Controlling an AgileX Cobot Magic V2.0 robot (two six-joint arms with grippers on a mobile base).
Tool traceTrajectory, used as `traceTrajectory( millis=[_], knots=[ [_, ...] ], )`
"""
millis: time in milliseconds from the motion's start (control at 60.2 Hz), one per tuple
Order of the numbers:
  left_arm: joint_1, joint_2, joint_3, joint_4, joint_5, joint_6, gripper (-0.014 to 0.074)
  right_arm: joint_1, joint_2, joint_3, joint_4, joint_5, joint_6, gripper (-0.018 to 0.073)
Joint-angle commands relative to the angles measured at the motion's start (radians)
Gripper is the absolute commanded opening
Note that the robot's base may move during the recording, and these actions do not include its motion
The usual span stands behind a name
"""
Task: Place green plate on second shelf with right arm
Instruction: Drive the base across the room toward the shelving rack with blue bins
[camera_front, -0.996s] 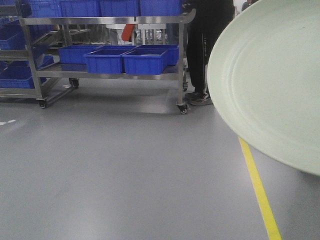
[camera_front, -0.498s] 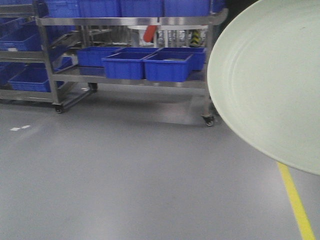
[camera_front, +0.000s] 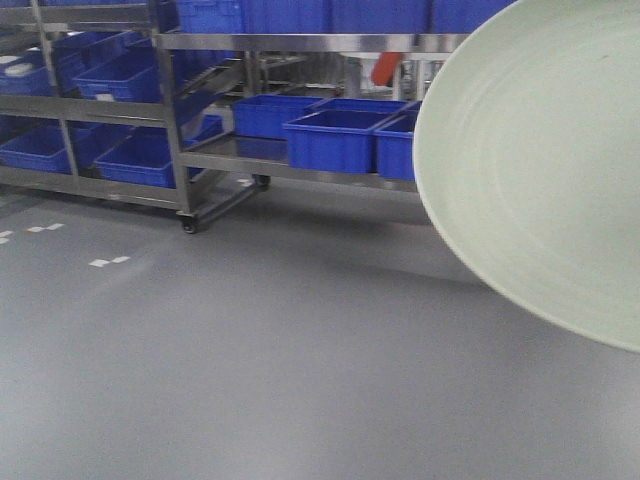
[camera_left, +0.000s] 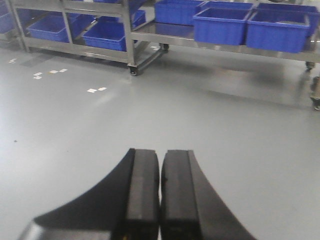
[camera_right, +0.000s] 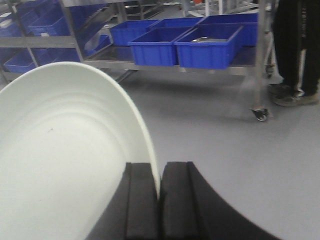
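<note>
Right wrist view, bottom centre: black right gripper (camera_right: 159, 200) nipped narrow on the rim of the pale sage-green round matte plate (camera_right: 65, 160). The plate fills the lower left, apparently held above the floor. Left wrist view: black left gripper (camera_left: 160, 200) pressed together, empty. Front view shows only the plate (camera_front: 540, 170), at right. Beyond: steel wheeled rack (camera_front: 300, 42), blue plastic bins (camera_front: 335, 140).

No legible text, label, brand or number — not on the blue bins (camera_front: 330, 140), the steel racks (camera_front: 300, 42) or the green plate (camera_front: 540, 170). On the floor (camera_front: 300, 380), only blank white tape marks (camera_front: 110, 261).
</note>
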Motion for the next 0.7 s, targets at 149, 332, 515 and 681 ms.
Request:
traceTrajectory(
  millis=[149, 332, 515, 681],
  knots=[
    [-0.003, -0.021, 0.04, -0.002, -0.08, 0.0, 0.0124, -0.004, 0.006, -0.034, -0.001, -0.115, 0.001, 0.0055],
    [-0.003, -0.021, 0.04, -0.002, -0.08, 0.0, 0.0124, -0.004, 0.006, -0.034, -0.001, -0.115, 0.001, 0.0055],
    [-0.003, -0.021, 0.04, -0.002, -0.08, 0.0, 0.0124, -0.004, 0.006, -0.034, -0.001, -0.115, 0.001, 0.0055],
    [-0.003, -0.021, 0.04, -0.002, -0.08, 0.0, 0.0124, -0.004, 0.006, -0.034, -0.001, -0.115, 0.001, 0.0055]
  ],
)
